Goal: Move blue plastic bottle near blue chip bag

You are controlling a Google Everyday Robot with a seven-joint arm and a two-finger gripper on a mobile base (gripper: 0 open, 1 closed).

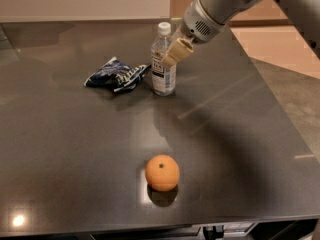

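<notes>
The blue plastic bottle (163, 73), clear with a white cap and a "TEA" label, stands upright on the dark table (225, 134) at the back middle. The blue chip bag (117, 75) lies crumpled and flat just left of it, its right tip almost touching the bottle's base. My gripper (169, 56) comes down from the upper right and is open around the bottle's upper body. One tan finger (176, 52) shows in front of the bottle; the other is hidden behind it.
An orange fruit (162, 172) sits near the table's front edge, well clear of the bottle. The table's right edge runs diagonally past the arm, with floor beyond it.
</notes>
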